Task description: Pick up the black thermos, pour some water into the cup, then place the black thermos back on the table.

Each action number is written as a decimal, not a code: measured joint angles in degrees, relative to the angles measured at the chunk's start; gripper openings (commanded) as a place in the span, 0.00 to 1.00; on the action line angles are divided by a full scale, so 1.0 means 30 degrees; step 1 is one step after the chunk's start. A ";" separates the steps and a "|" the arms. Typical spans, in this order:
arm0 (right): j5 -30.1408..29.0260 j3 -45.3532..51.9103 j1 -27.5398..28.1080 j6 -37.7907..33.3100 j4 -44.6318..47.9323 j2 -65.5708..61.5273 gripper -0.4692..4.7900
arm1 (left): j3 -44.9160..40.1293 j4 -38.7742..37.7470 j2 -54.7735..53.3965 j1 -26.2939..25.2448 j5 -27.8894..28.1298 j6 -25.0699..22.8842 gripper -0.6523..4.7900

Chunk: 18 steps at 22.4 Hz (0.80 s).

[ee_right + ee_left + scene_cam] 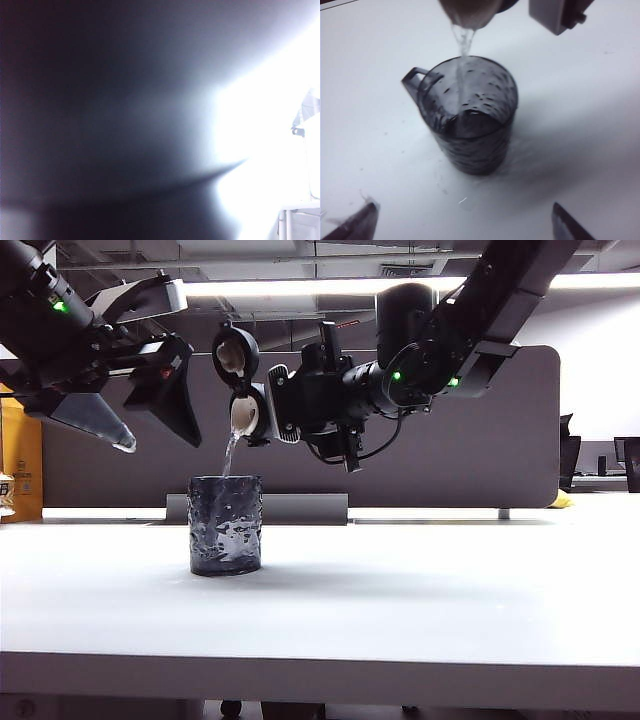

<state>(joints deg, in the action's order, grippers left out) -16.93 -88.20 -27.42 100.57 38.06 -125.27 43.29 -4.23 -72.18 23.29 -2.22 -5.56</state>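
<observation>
Pouring from above, the black thermos (330, 400) lies nearly level in the air, its hinged lid (236, 353) flipped up and its pale spout (243, 415) tipped over the cup (225, 525). A thin stream of water (230, 452) falls from the spout into the cup's mouth; in the left wrist view the stream (462, 65) lands inside the dimpled tumbler (470, 115), which has a small handle (415, 80) on its side and dark water already in its bottom. The cup stands upright on the white table (400, 610), left of centre.

The right gripper (300, 405) is clamped around the thermos body just behind the spout end, the flask lying crosswise between its fingers, well above the cup. The right wrist view shows only a blurred dark surface and glare.

The left gripper (150, 415) hangs spread wide and holding nothing, up to the left of the spout and above the cup; its two dark fingertips (355, 225) frame the table near the cup without touching it.
</observation>
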 measured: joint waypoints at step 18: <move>-0.0350 -0.0197 0.0036 0.4109 -0.0007 -0.0124 0.27 | 0.0000 -0.0401 0.0000 0.0007 0.0466 0.0000 1.00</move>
<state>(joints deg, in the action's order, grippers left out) -17.98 -88.79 -27.31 112.90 38.04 -125.64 43.29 -5.43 -72.18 23.31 -0.82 -5.56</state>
